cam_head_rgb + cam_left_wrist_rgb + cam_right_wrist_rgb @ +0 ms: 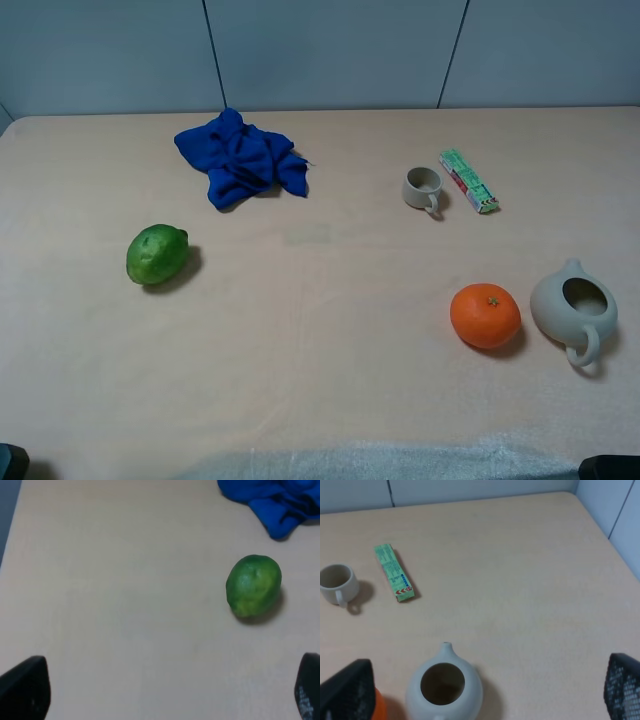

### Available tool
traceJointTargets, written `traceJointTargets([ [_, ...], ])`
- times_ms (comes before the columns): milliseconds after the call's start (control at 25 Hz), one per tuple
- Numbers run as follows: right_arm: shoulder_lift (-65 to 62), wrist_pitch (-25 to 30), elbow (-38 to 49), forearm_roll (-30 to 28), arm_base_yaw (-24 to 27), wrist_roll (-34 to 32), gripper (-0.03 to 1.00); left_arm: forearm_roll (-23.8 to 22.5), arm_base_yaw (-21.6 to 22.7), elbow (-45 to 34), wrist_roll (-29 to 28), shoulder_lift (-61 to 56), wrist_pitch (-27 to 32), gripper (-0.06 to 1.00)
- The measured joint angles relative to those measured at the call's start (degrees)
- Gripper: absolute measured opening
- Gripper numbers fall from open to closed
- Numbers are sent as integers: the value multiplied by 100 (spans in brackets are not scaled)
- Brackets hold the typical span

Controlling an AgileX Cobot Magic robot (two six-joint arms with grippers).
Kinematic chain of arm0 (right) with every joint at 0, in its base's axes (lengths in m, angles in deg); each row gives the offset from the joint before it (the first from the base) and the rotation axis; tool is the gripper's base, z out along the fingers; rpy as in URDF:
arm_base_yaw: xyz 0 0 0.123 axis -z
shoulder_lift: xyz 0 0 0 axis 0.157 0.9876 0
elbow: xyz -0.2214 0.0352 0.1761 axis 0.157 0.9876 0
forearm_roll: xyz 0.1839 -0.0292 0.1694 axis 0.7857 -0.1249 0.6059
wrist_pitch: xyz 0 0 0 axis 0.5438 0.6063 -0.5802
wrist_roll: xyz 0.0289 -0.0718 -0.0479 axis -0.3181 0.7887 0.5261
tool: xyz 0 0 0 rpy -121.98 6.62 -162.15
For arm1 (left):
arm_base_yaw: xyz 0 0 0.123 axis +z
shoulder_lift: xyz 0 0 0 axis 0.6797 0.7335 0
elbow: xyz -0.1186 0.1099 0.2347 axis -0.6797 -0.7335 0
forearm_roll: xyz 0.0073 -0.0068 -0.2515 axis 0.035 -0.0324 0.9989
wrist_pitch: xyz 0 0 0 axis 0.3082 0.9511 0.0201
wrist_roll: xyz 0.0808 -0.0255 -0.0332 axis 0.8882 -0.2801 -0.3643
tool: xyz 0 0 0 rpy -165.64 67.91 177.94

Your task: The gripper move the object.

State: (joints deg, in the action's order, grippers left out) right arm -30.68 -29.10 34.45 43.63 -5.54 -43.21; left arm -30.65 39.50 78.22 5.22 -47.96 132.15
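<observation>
The object, a round orange fruit (485, 315), rests on the table at the right, next to a teapot. Only a sliver of the orange fruit (379, 705) shows in the right wrist view, behind one finger. My right gripper (487, 675) is open, its black fingers (345, 692) wide apart with nothing between them, held back from the fruit near the table's front edge. My left gripper (167, 687) is also open and empty, over bare table short of the green fruit. In the exterior view only dark bits of both arms show at the bottom corners.
A green lime-like fruit (156, 254) lies at the left and a crumpled blue cloth (243, 158) behind it. A grey teapot (574, 308) stands right of the orange fruit. A small cup (422, 188) and a green packet (468, 180) sit further back.
</observation>
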Motion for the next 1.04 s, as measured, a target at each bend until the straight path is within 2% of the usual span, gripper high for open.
traceJointTargets([
  [200,0,0,0,0,0,0,69,108,47,-30,233,-5,-2,99],
  [1040,0,0,0,0,0,0,69,113,47,-30,238,-5,-2,99],
])
